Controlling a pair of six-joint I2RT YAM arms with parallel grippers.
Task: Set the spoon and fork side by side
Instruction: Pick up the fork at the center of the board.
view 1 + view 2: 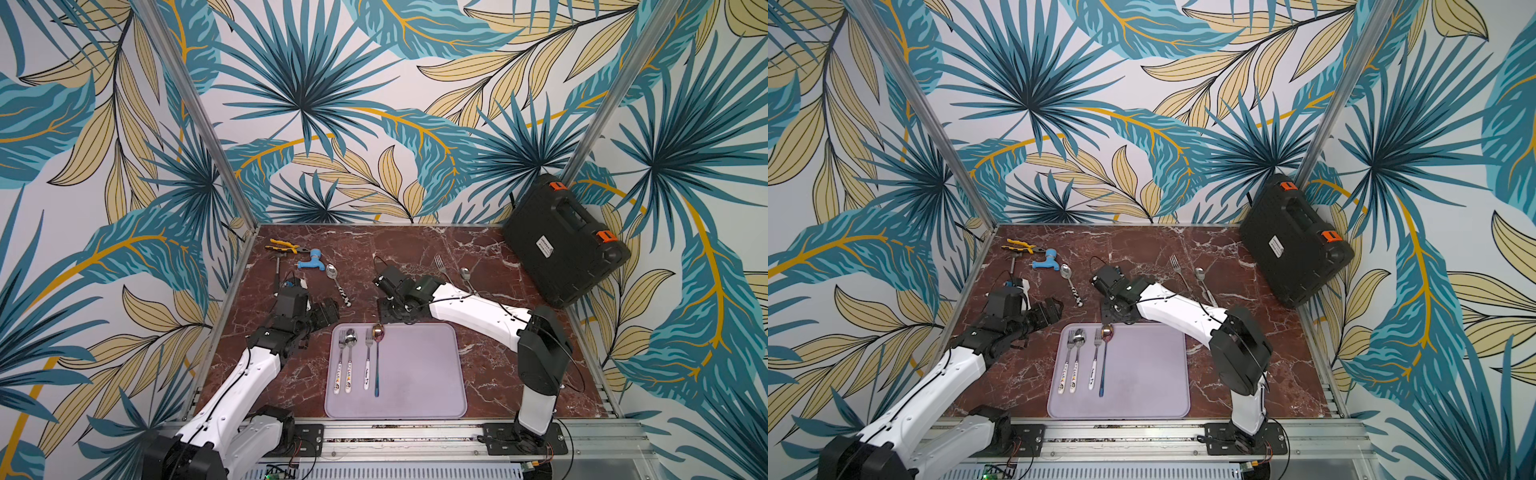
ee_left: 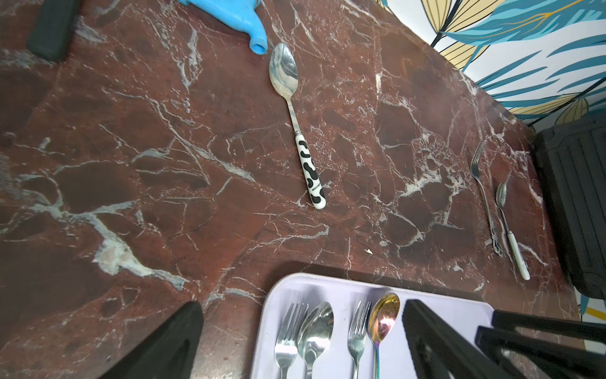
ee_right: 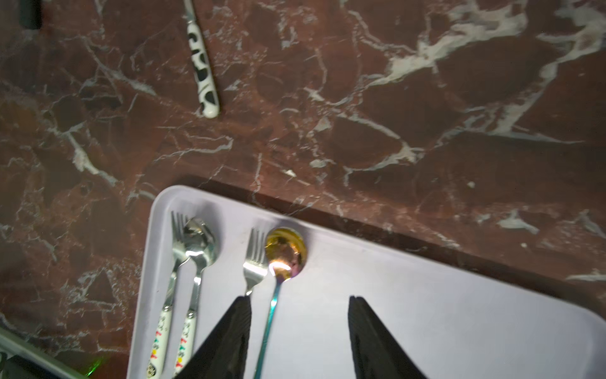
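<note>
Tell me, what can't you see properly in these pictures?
Plain silver fork and white-handled spoon: handles hidden behind the right arm in both top views.
Rainbow metal spoon: handle end cut off by the right wrist view's edge.
Blue plastic tap: mostly cut off by the left wrist view's edge.

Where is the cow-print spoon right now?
In both top views the cow-print spoon lies on the table's far left, beside the blue tap, beyond the tray.

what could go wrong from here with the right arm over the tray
1. The open right gripper hangs raised by the tray's far edge, near the heads of the rainbow spoon and the fork; a low sideways move could knock the pair askew.
2. The left gripper, also open, hangs near the same end of the tray, so the arms might bump.
</note>
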